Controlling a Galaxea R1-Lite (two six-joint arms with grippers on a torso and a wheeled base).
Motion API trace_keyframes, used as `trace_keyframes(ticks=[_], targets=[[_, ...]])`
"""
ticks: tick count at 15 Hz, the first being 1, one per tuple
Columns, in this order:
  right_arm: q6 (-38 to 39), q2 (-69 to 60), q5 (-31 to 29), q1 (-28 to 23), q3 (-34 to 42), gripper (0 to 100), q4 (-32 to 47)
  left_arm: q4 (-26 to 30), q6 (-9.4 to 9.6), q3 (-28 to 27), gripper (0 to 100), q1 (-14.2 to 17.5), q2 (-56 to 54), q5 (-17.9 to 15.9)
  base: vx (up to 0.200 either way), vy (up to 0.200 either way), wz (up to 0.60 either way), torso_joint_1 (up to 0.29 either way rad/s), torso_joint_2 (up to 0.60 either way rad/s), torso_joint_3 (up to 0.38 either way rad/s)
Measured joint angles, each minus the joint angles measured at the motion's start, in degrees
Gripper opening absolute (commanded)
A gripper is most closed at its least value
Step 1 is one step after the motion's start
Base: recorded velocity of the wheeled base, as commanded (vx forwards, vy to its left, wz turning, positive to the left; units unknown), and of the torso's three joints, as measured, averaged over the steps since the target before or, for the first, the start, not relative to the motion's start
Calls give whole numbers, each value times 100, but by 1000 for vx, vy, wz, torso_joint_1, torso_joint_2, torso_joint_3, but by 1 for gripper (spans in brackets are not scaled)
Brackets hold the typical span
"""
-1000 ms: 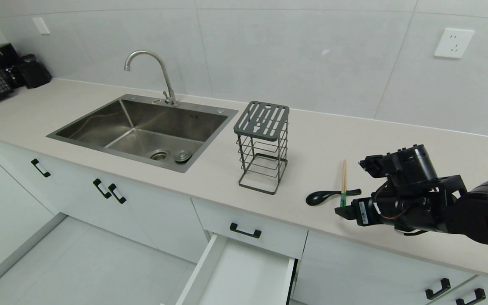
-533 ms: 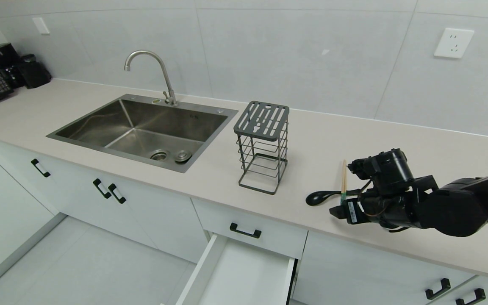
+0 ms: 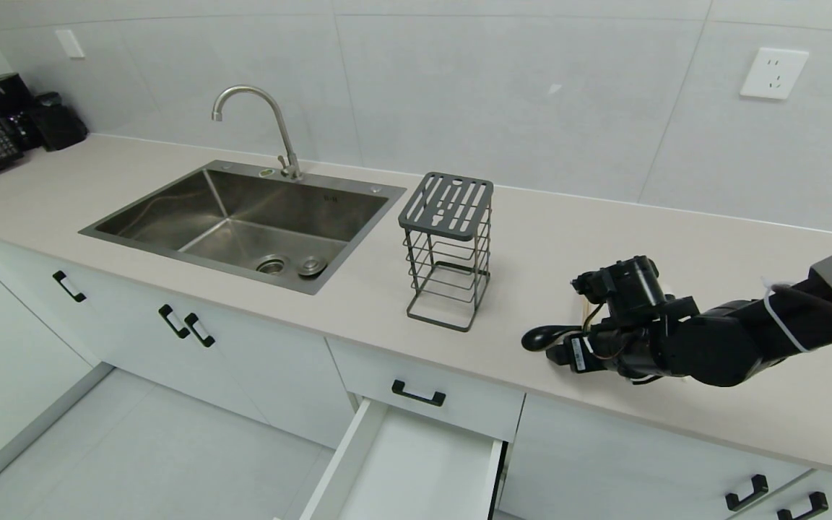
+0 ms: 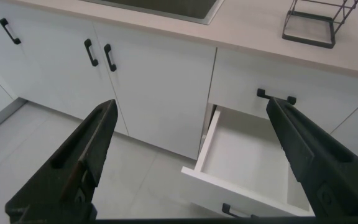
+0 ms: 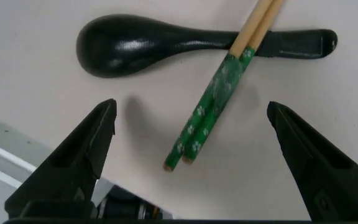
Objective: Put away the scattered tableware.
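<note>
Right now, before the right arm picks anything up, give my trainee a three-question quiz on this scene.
1. True or false: the chopsticks lie across the handle of the black spoon.
2. Pick one: the white drawer is A) pulled open, B) pushed shut, C) taken out and set on the floor.
3. Fill in: the right gripper has the chopsticks' green ends between its jaws, which stand ____.

Key: 1 true; 2 A; 3 open.
</note>
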Motion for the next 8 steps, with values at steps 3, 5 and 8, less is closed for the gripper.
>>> trace_keyframes(ticks=[3,5,8], targets=[[-11,244,-21,-163,-332,100,-60,2,2,0,100,0,0,2,0,0,0,0,0,0],[-16,318,-54,-223,-433,100,-60,0,0,0,100,0,0,2,0,0,0,0,0,0],[-16,340,-90,-267,-455,0,-95,0,0,2,100,0,0,0,0,0,0,0,0,0]])
